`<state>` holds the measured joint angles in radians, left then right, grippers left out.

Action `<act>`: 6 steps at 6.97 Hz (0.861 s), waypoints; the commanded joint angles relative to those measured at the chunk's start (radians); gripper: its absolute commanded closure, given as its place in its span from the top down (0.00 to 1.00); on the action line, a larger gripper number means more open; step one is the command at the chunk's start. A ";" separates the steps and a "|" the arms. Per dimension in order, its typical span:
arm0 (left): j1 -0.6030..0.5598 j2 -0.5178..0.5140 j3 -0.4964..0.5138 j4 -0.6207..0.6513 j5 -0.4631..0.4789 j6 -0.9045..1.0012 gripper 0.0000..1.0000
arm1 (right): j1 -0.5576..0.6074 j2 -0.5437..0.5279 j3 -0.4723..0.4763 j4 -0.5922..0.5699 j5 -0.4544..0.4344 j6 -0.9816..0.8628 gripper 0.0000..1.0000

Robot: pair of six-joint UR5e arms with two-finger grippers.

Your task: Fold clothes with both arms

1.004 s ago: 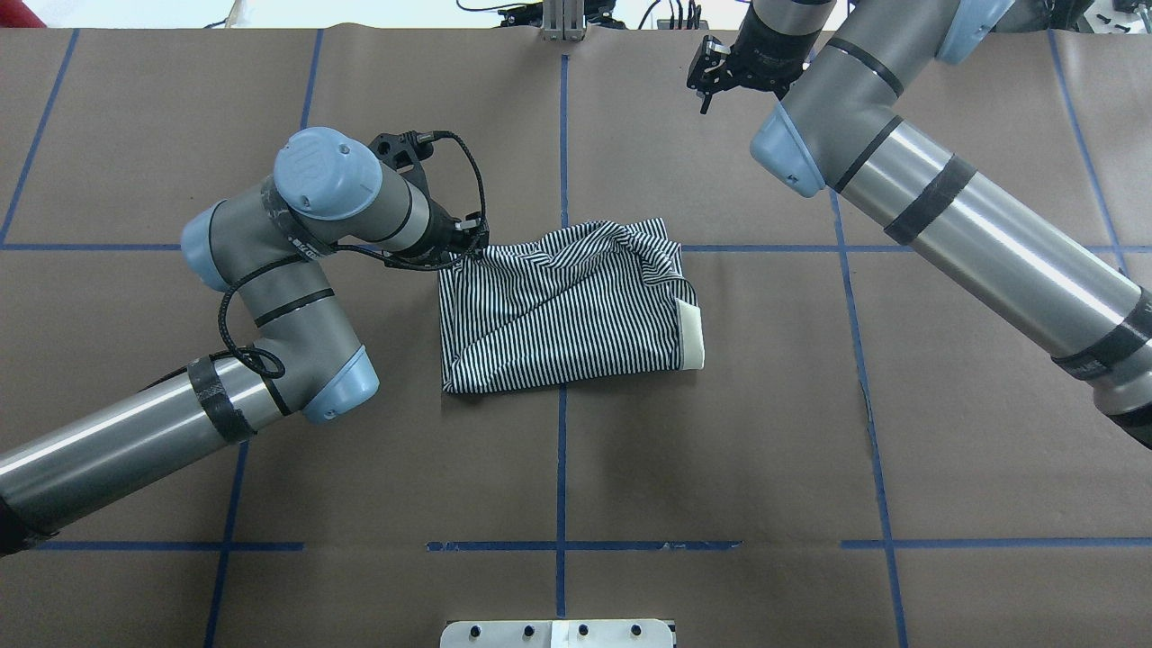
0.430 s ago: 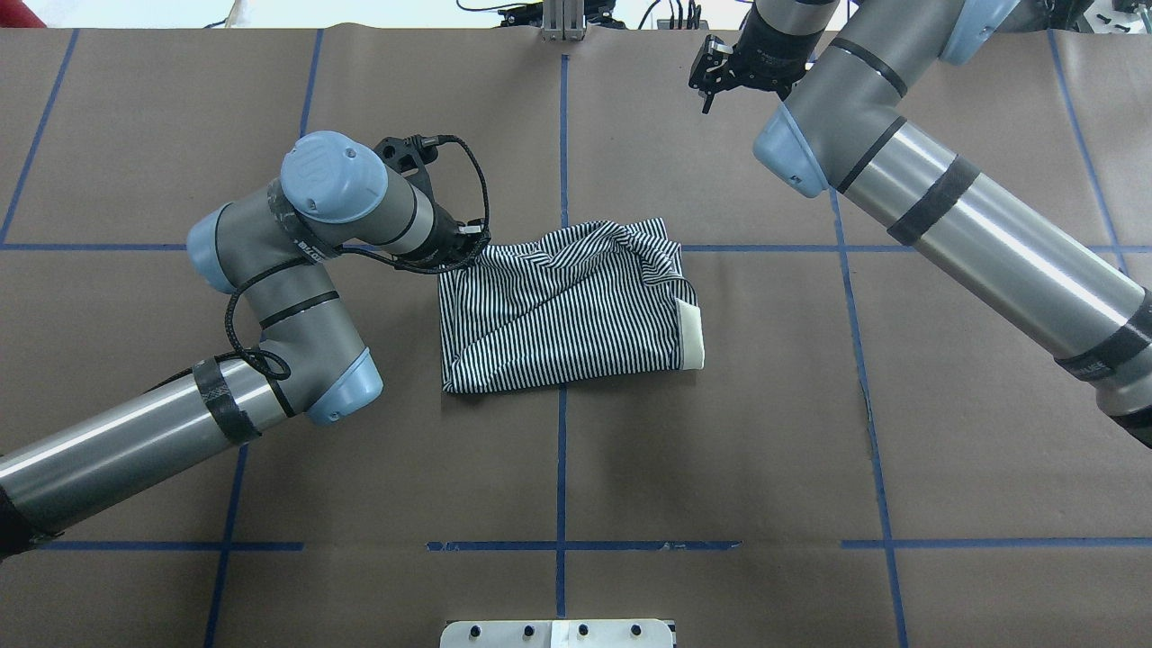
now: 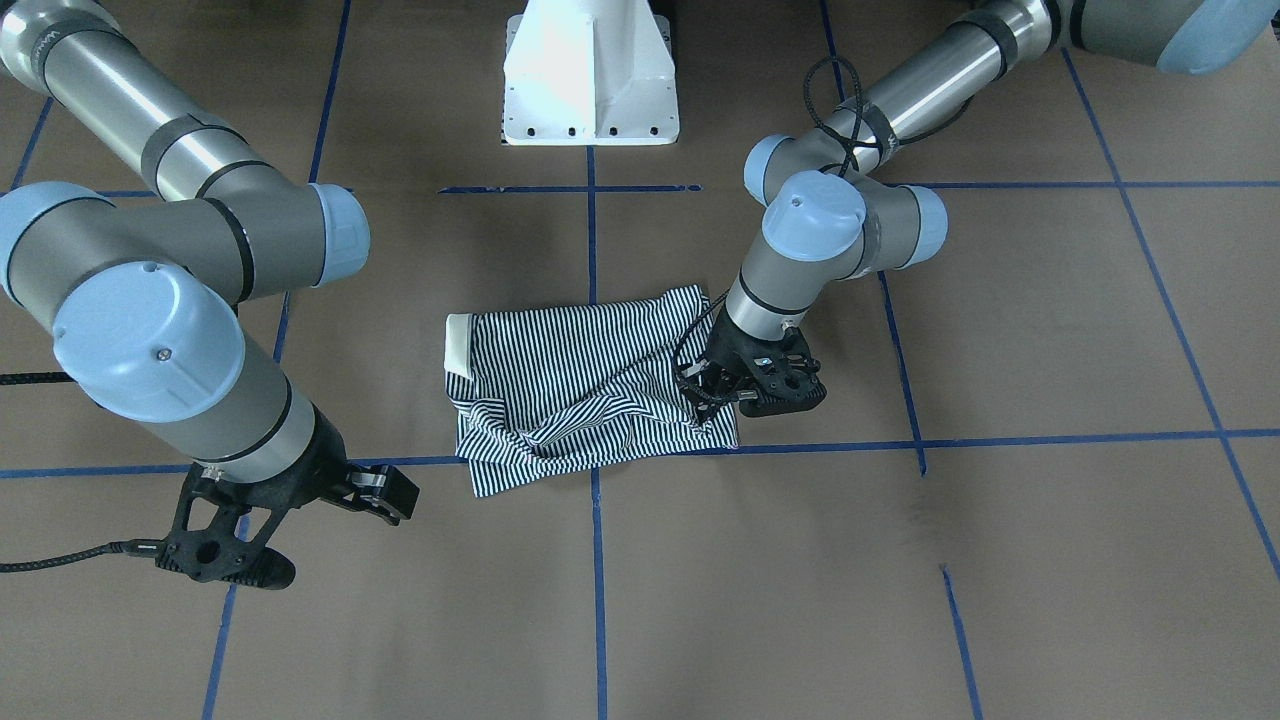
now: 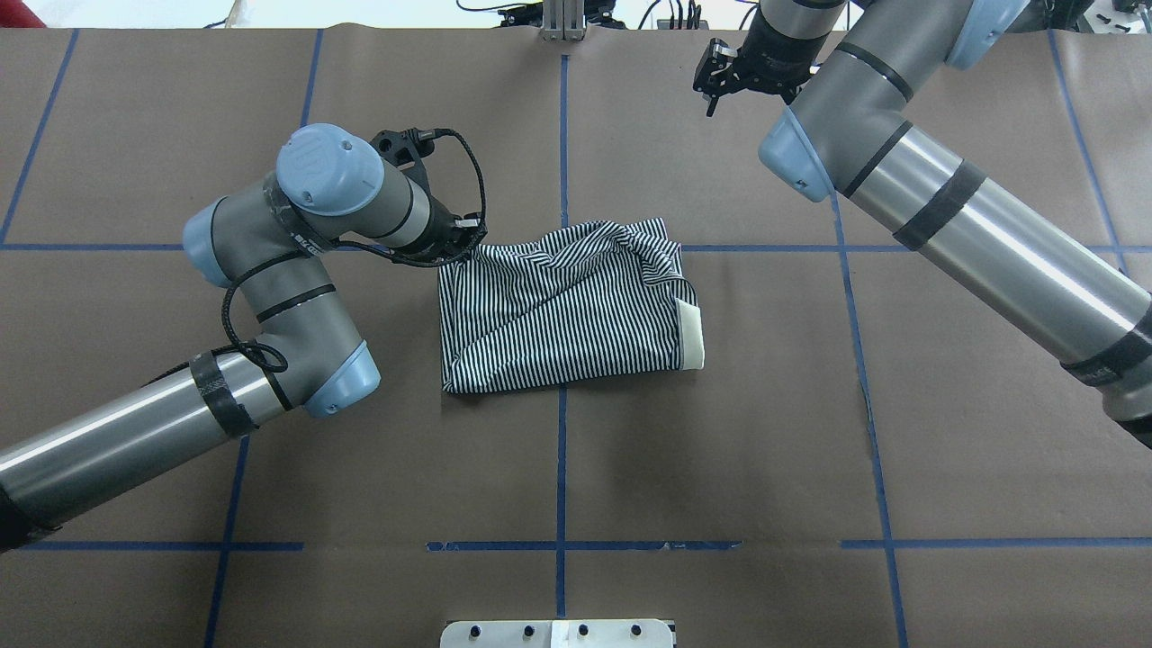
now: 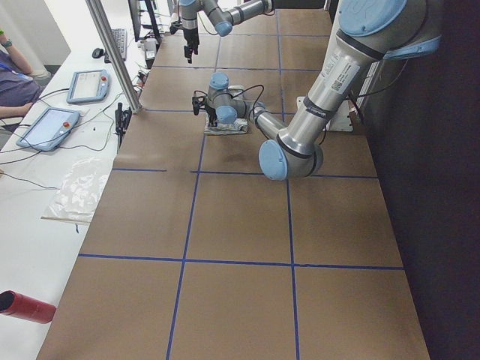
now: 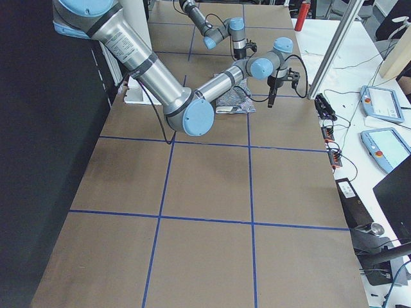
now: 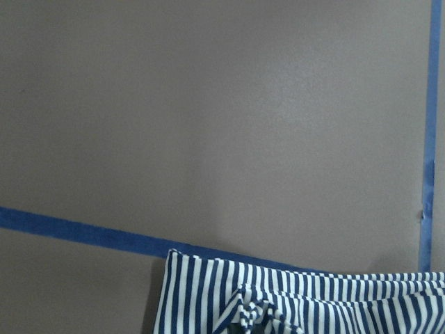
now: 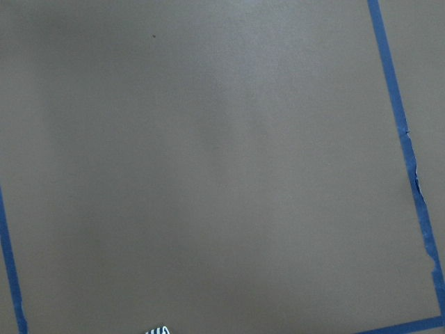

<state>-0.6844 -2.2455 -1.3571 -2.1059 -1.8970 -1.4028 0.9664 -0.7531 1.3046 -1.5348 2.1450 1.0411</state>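
The left arm [image 4: 270, 270] comes in from the near left, folds back sharply at the elbow and points its wrist rightwards and down. That sets the left gripper [image 3: 705, 395] on the far left corner of the polo shirt [image 4: 567, 310]. From overhead the wrist and a loop of black cable [image 4: 472, 193] cover that gripper [image 4: 468, 241]. The front camera shows its fingers lying on the striped cloth. The left wrist camera shows a small pucker of fabric [image 7: 252, 312] at the bottom edge, but whether the jaws pinch the cloth or merely rest on it, I cannot tell.

The right arm [image 4: 972, 225] reaches in a long diagonal from the near right to the far side. The right gripper [image 3: 395, 495] hangs above brown paper near the far edge (its own camera sees paper, blue tape and a sliver of stripes). It is right of the centre line and well apart from the shirt. Its jaws are wide open.

The shirt lies folded into a rough rectangle at the middle of the table [image 4: 720, 450], across the centre tape line. Its cream collar [image 4: 691, 335] is at the right end, and loose folds are bunched along the far edge.

A white pedestal [image 3: 590, 70] stands at the near side. Off the far edge is a white bench with two tablets [image 5: 46, 127], cables and a metal post [image 5: 112, 52]. A red cylinder [image 5: 26, 307] lies at the table's left end, and a person's arm [image 5: 15, 82] shows at the bench.
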 commanded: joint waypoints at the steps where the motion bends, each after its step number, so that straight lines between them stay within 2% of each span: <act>1: -0.070 0.012 0.016 0.015 -0.002 0.094 0.00 | 0.000 -0.026 0.028 -0.001 0.001 0.001 1.00; 3: -0.072 0.009 0.058 0.017 -0.001 0.108 0.00 | 0.000 -0.054 0.060 -0.001 0.001 0.001 1.00; 4: -0.069 0.009 0.061 0.011 0.001 0.110 0.99 | 0.000 -0.055 0.064 -0.001 0.001 0.001 1.00; 6: -0.092 0.003 0.062 0.018 -0.004 0.178 1.00 | -0.012 -0.051 0.067 -0.002 -0.014 0.002 1.00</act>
<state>-0.7605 -2.2400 -1.2954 -2.0929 -1.8972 -1.2741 0.9615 -0.8056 1.3686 -1.5365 2.1404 1.0426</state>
